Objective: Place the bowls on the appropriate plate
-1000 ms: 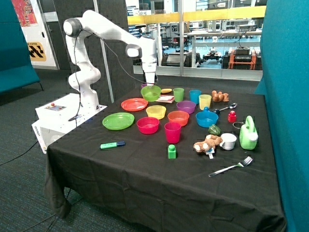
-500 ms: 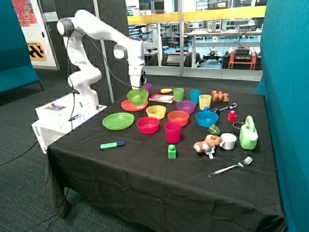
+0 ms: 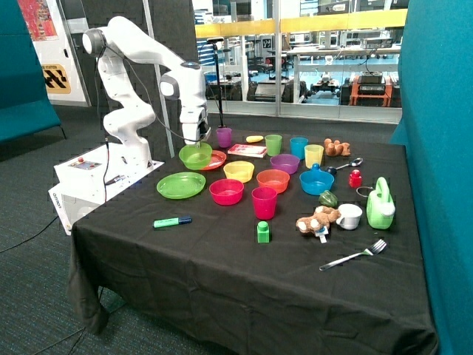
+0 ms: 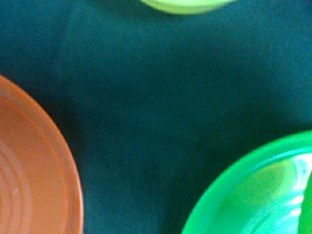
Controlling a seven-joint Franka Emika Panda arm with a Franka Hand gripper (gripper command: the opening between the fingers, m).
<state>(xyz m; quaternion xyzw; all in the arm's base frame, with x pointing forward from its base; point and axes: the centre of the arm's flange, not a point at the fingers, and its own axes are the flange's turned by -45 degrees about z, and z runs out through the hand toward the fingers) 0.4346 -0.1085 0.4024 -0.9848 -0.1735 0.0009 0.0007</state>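
**Two bowls, one in the air**

Two bowls matter to me here. I see the lime green bowl [image 3: 195, 155] held up by the hand [image 3: 200, 137], whose fingers are clamped on the bowl's far rim. The bowl hangs just above the tabletop [image 3: 222, 274], overlapping the left side of the orange-red plate [image 3: 213, 160] and not resting flat on anything. The green plate [image 3: 181, 185] lies just in front of it, toward the tabletop's near edge, with nothing on it.

The orange-red bowl [image 3: 273, 180] sits on the black cloth, not on any plate, between a yellow bowl [image 3: 239, 171] and a blue bowl [image 3: 316, 181]. A pink bowl [image 3: 226, 191] is just beside the green plate, and a pink cup [image 3: 264, 202] stands in front of the orange-red bowl. A purple bowl [image 3: 284, 163] sits behind it.

From the wrist camera I look down on dark cloth with the orange-red plate [image 4: 34, 170] at one edge, the green plate [image 4: 243, 190] at another corner and a pale yellow-green rim [image 4: 183, 6] at a third edge. I cannot see the fingers themselves in that view.

Nearer the front edge I make out a green marker [image 3: 172, 221], a small green block [image 3: 263, 232], a fork [image 3: 355, 256], a soft toy [image 3: 316, 220] and a green watering can [image 3: 380, 203].
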